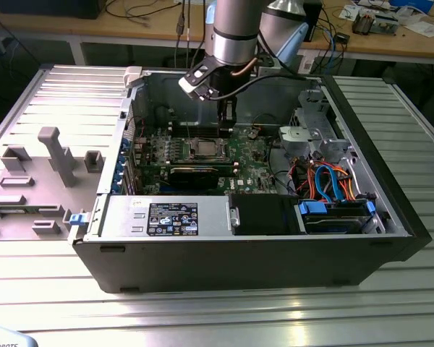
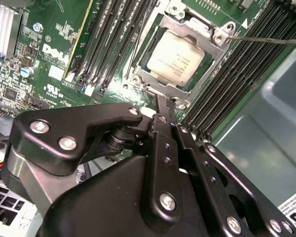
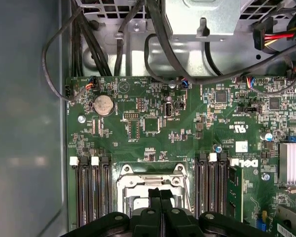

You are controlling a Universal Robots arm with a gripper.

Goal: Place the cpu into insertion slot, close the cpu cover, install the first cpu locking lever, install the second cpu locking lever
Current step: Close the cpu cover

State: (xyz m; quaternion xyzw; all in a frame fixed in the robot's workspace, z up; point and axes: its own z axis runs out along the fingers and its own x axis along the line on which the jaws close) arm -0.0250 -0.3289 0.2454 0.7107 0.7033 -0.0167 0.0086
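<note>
The cpu, a silver-grey square, lies in the socket on the green motherboard. The cpu cover, a silvery frame, lies flat around it. A thin wire locking lever sticks out from one socket corner, over the memory slots. My gripper is shut, its black fingers pressed together with nothing seen between them, the tips at the socket's edge beside a small lever hook. In the first wrist view the gripper hangs over the socket frame. In the exterior view the gripper stands just behind the cpu.
The open computer case sits on a ribbed metal table. Memory slots flank the socket. A black expansion card lies in front of it. Drive bays with orange and blue cables fill the exterior view's right. Black cables hang near the power supply.
</note>
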